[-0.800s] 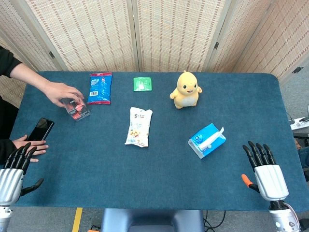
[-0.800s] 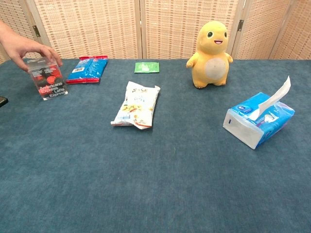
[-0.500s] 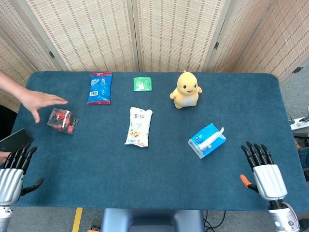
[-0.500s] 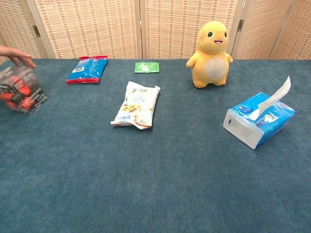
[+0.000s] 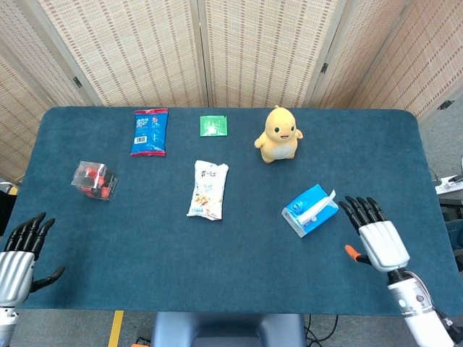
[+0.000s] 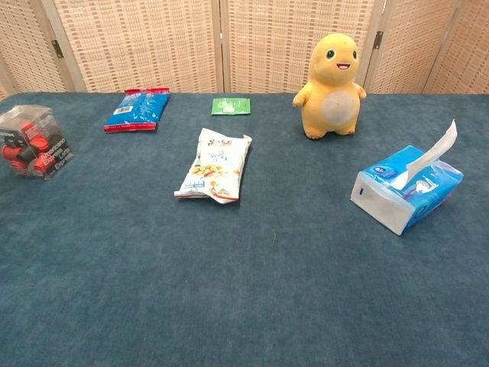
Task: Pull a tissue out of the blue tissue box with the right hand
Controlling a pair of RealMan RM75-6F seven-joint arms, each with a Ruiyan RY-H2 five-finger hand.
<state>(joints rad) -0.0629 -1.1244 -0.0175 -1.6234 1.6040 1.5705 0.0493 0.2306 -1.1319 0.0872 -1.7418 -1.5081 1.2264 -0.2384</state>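
Observation:
The blue tissue box (image 5: 309, 210) (image 6: 407, 188) lies on the blue table at the right. A white tissue (image 5: 323, 202) (image 6: 432, 151) sticks up out of its slot. My right hand (image 5: 373, 238) hovers just right of the box, a small gap away, palm down with fingers spread and nothing in it. At the table's front left corner my left hand (image 5: 18, 254) is held open, also with nothing in it. Neither hand shows in the chest view.
A yellow plush duck (image 5: 278, 134) stands behind the box. A white snack bag (image 5: 207, 189) lies mid-table. A blue packet (image 5: 150, 131) and a green sachet (image 5: 213, 126) sit near the far edge. A clear box of red capsules (image 5: 94, 180) lies at the left.
My right hand has moved up and left toward the tissue box. The person's arm and phone have left the scene; the clear capsule box now lies tipped further left.

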